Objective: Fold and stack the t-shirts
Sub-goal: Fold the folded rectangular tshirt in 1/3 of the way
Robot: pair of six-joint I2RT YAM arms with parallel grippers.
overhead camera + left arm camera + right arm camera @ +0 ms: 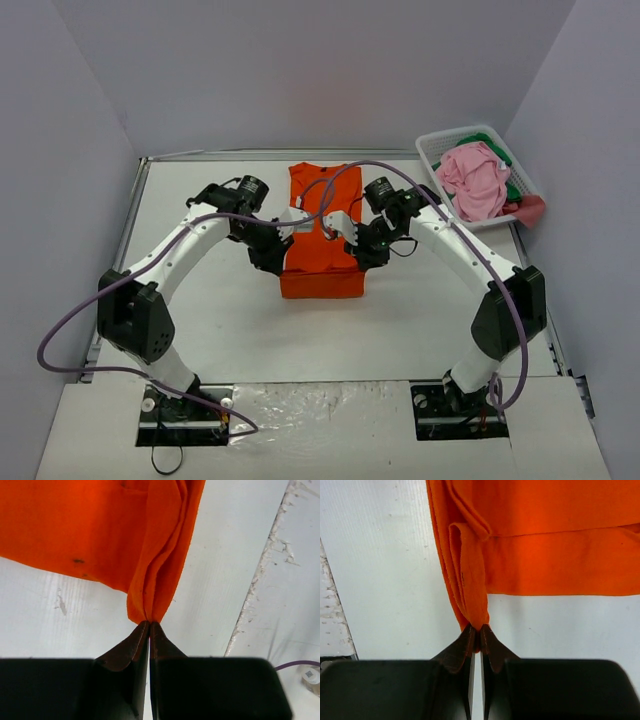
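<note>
Jaws on orange t-shirt [75, 525]; basket [431, 151] in far right corner

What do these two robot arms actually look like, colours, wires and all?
Both the left arm and right arm have white shells with chunky black joints. A thin purple cable loops along each. The left gripper and right gripper each end in two dark, wedge-shaped fingers with brownish tips.
</note>
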